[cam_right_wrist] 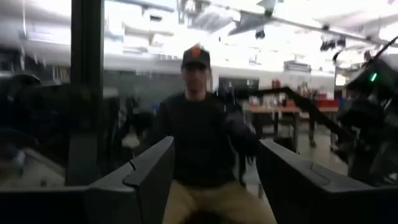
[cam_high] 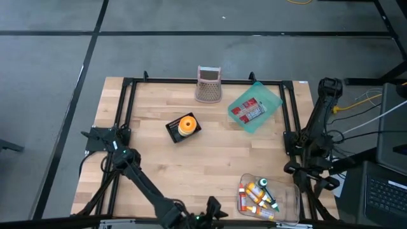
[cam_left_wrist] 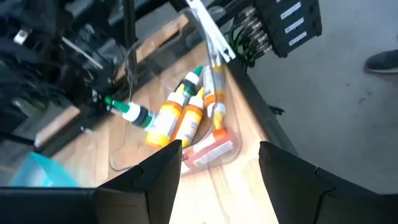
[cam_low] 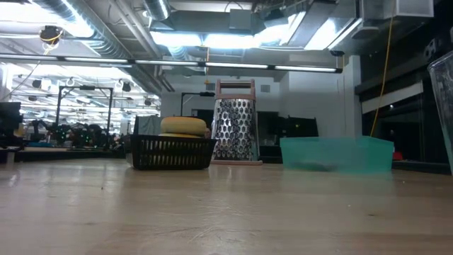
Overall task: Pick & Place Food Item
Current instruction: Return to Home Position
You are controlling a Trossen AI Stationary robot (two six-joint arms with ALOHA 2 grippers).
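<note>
A round orange and yellow food item (cam_high: 186, 124) lies in a small black basket (cam_high: 182, 128) at the table's middle; the low view shows it too (cam_low: 184, 126). A red packet (cam_high: 248, 110) lies in a teal container (cam_high: 255, 107) at the far right. My left gripper (cam_left_wrist: 217, 168) hangs open over the table's near edge (cam_high: 213, 208), facing a clear tub of bottles (cam_left_wrist: 186, 118), nothing between its fingers. My right gripper (cam_right_wrist: 214, 174) stands open at the table's right side, tipped up toward the room.
A metal grater (cam_high: 208, 84) stands at the far edge, middle. The clear tub (cam_high: 292, 203) with several bottles sits at the near right corner. A black frame (cam_high: 127, 108) runs along the table's sides. A person (cam_right_wrist: 199, 124) stands in the room beyond the right arm.
</note>
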